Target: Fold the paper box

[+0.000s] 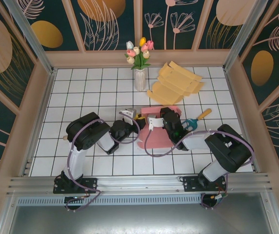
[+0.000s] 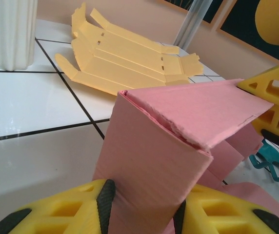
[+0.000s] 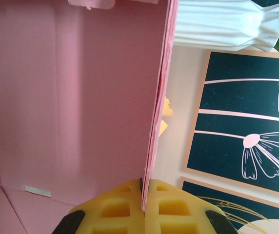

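Left gripper (image 2: 142,217): yellow fingers (image 2: 61,212) sit either side of a folded panel of the pink paper box (image 2: 178,146). The black pads don't grip both faces yet, so it's not clamped on that panel. The gap is fairly wide because the gripper hasn't closed yet.

Right gripper (image 3: 143,195): jaws nearly together, pinching one upright box wall edge-on. Its wrist camera looks into the pink interior.

From above, the box is mid-table on the white tiled table (image 1: 81,92), between the two grippers, partly formed, with walls up and a flap hanging over the top.

Behind it are the yellow flat blanks (image 1: 176,83) and beside them the white vase (image 1: 139,79). A teal tool (image 1: 193,122) lies just right of the box.
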Available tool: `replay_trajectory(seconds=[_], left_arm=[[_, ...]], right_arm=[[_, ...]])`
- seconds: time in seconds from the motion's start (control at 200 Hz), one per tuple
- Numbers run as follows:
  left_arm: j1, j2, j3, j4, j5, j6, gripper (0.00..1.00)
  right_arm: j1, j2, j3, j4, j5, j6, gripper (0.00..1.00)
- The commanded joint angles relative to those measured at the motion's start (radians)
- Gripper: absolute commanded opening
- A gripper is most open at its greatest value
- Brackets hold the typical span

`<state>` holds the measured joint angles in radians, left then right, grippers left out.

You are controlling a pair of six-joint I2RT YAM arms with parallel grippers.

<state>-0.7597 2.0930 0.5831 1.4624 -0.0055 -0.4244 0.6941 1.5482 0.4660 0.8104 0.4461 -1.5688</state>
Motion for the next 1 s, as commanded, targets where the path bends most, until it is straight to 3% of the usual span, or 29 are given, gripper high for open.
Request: replay_trajectory(seconds=[0.0,0.545,0.676,0.771,0.996], left_arm=[[-0.013,0.023,0.037,0.038,-0.015,-0.034,0.39],[-0.053,0.04,0.115,-0.046,-0.204,-0.023,0.38],[-0.054,0.044,0.114,-0.048,-0.216,-0.031,0.27],[-0.055,0.038,0.096,-0.045,-0.274,-0.042,0.16],[-0.053,0.004,0.062,-0.107,-0.444,-0.037,0.0]], right_arm=[[0.032,0.044,-0.018,-0.136,-0.081,-0.001,0.0],[0.039,0.022,-0.013,-0.154,-0.104,0.018,0.0],[0.04,0.024,-0.013,-0.154,-0.101,0.02,0.0],[0.042,0.022,-0.012,-0.159,-0.102,0.028,0.0],[0.055,0.051,-0.012,-0.143,-0.087,0.038,0.0]])
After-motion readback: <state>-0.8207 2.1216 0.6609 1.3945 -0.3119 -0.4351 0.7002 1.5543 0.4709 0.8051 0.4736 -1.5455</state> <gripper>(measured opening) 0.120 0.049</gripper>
